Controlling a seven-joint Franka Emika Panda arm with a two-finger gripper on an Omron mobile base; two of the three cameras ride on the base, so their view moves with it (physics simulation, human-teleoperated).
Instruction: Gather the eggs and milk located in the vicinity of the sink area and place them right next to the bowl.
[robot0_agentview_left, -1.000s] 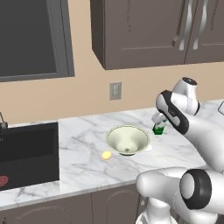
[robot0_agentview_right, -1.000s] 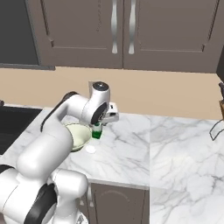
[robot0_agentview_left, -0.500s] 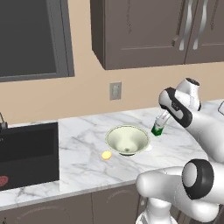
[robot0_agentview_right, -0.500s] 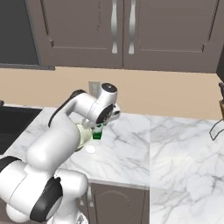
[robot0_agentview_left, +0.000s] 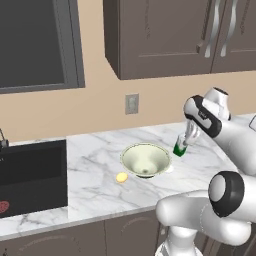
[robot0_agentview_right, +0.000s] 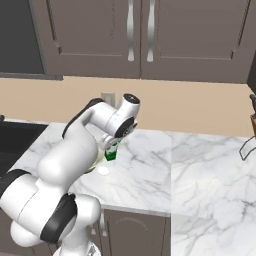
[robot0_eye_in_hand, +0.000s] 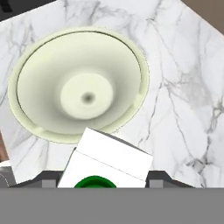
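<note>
The hand (robot0_agentview_left: 188, 136) is closed on the milk (robot0_agentview_left: 181, 148), a small boxy white carton with flat faces, a green lower part and a round green cap; it is carried tilted, just above the desk (robot0_agentview_left: 95, 165) and just beside the bowl (robot0_agentview_left: 145, 160), on the side away from the sink (robot0_agentview_left: 30, 175). In the right base view the milk (robot0_agentview_right: 111, 153) hangs under the hand (robot0_agentview_right: 114, 141), and its green base shows against the pale stone. From the hand view the milk (robot0_eye_in_hand: 107, 164) fills the bottom middle between the two dark finger tips, its white top panels creased like a folded gable; no writing can be read on it (the faces are plain white here).

The bowl (robot0_eye_in_hand: 26, 70) is a wide, glossy, pale cream-green cone with a thin rim and a small round flat bottom. It stands on the desk, whose top is smooth white marble with grey veins.

The egg (robot0_agentview_left: 121, 177), a tiny smooth yellow-orange oval, lies on the marble just beside the bowl, on its sink side. The sink is a matte black rectangular basin set into the desk.
</note>
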